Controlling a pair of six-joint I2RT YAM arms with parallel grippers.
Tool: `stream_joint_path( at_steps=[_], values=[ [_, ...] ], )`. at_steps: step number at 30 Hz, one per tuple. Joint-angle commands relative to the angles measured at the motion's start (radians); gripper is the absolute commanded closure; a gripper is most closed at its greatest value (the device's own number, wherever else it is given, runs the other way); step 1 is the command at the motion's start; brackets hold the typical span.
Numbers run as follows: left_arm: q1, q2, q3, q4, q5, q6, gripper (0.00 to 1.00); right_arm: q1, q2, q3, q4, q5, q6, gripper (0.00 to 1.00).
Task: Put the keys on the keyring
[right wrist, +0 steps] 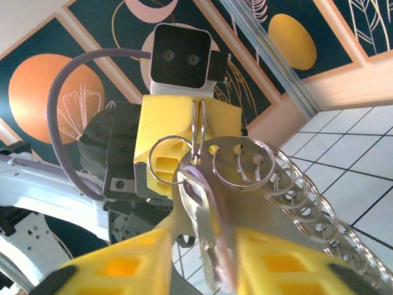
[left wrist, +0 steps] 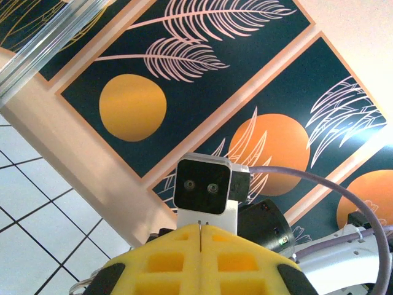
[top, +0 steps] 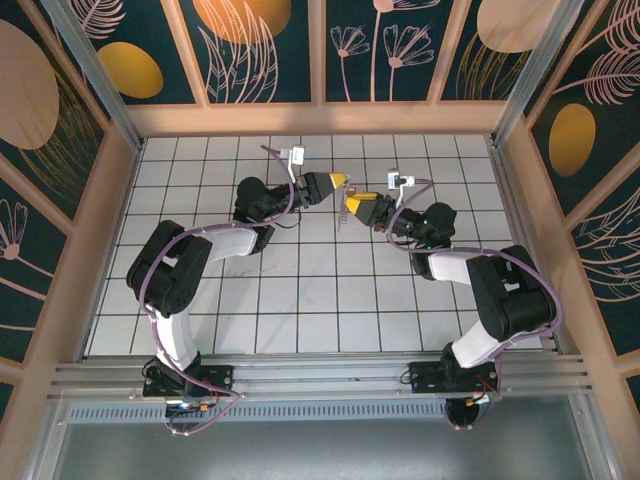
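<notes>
My two grippers meet tip to tip above the middle of the table. My left gripper (top: 337, 182) (left wrist: 201, 228) is shut, and a thin split ring (right wrist: 198, 126) runs up into its yellow fingertips. That ring belongs to the keyring (right wrist: 295, 203) (top: 346, 213), a flat metal piece with several split rings along its edge. The key (right wrist: 206, 209), with a pale lilac head and a silver blade, hangs from a small ring (right wrist: 164, 161). It dangles between the fingers of my right gripper (right wrist: 202, 264) (top: 352, 205), which stand apart with a gap on the left side.
The white tiled table (top: 300, 300) lies below both arms. Patterned wall panels (top: 260, 50) and metal posts (top: 90, 70) close it in at the back and sides. Purple cables (right wrist: 61, 104) loop off each wrist near the camera housings (left wrist: 202, 187).
</notes>
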Motion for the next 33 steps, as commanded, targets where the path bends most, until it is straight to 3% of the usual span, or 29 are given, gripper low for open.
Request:
stream_joint_path(
  at_steps=[1,9,20,33],
  values=[
    [-0.005,0.01,0.03,0.063,0.013,-0.011,1.0,0.007,0.0,0.017,0.068,-0.03,-0.001,0.81],
    [-0.005,0.002,0.031,0.061,0.008,-0.012,1.0,0.01,-0.005,0.008,0.054,-0.045,-0.002,1.0],
    [-0.005,-0.001,0.036,0.062,0.002,-0.012,1.0,0.051,-0.012,0.029,-0.101,-0.078,-0.099,1.0],
    [-0.004,-0.007,0.031,0.064,0.0,-0.013,1.0,0.032,-0.009,0.002,-0.112,-0.073,-0.114,1.0]
  ],
)
